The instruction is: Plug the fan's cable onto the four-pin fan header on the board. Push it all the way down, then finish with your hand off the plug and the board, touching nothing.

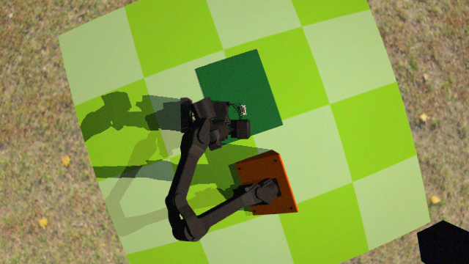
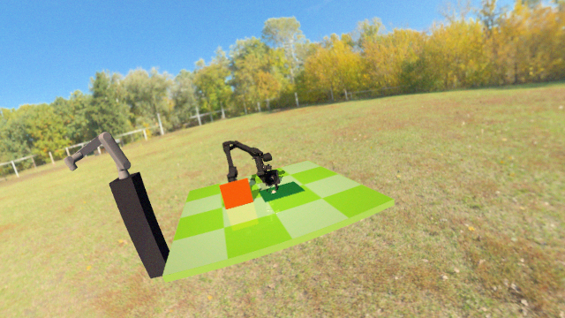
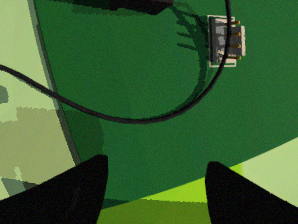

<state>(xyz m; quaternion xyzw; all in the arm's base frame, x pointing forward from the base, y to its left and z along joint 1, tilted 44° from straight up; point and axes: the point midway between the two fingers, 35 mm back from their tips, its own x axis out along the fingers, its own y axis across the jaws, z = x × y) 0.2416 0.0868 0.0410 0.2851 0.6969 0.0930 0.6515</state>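
Wrist view: claw point(image 1: 221, 126) point(image 2: 270, 178) point(image 3: 157, 168) part open, nothing between its fingertips, board point(image 1: 238, 77) point(image 2: 291, 190) point(image 3: 140, 75) below. Black plug point(image 3: 150, 5) cut off by the top edge of that view, off to one side of the white-outlined pin header point(image 1: 243, 110) point(image 3: 220, 42), not on it. Pins bare at the header. Black cable point(image 3: 142, 121) loops over the board and crosses above the header in that view. Top view: arm point(image 1: 185, 161) point(image 2: 240, 145) reaches over one side of the board, dark fan point(image 1: 186, 115) just beside the board. Orange panel point(image 1: 267, 169) point(image 2: 236, 194) near the board on the checkered desk point(image 1: 366, 55) point(image 2: 309, 216). Exterior view: grey arm on a black post point(image 2: 137, 225) by the desk corner
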